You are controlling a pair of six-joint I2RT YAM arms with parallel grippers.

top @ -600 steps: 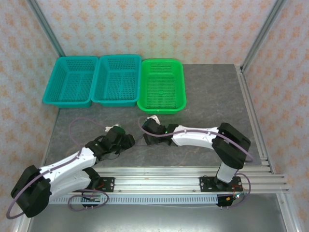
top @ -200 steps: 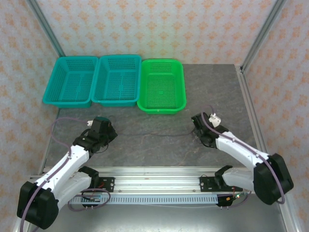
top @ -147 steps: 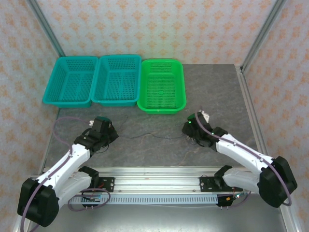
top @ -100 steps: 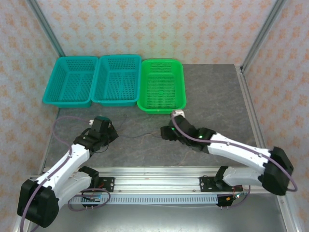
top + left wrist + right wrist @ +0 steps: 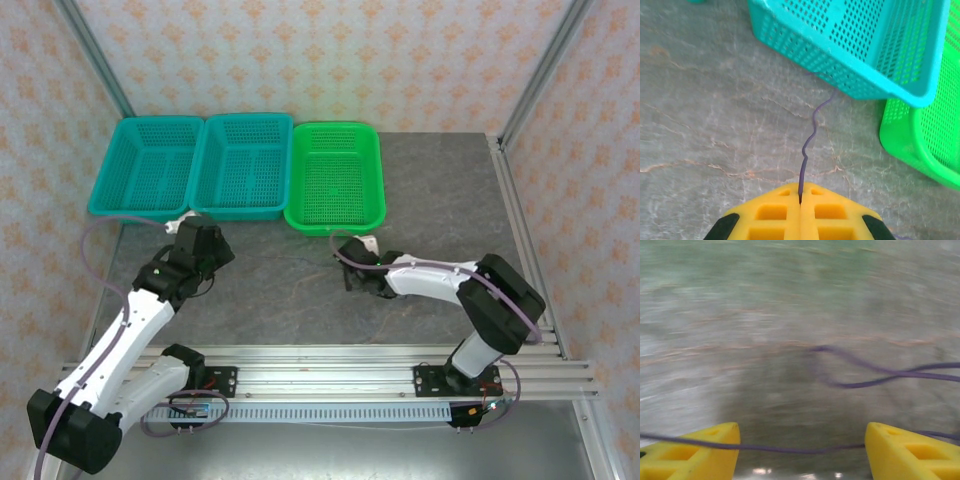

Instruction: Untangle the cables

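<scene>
Along the far side of the grey table [image 5: 440, 200] stand a left teal basket [image 5: 145, 165], a middle teal basket [image 5: 245, 165] and a green basket [image 5: 335, 175]. The left gripper [image 5: 801, 192], just near of the middle teal basket, is clamped tight on one dark cable [image 5: 810, 135], which snakes from its tips to that basket's near wall. The right gripper [image 5: 800, 447], near of the green basket, stands wide apart and grips nothing. Blurred cables [image 5: 875, 372] lie on the table just beyond it, with one strand crossing between its fingers.
</scene>
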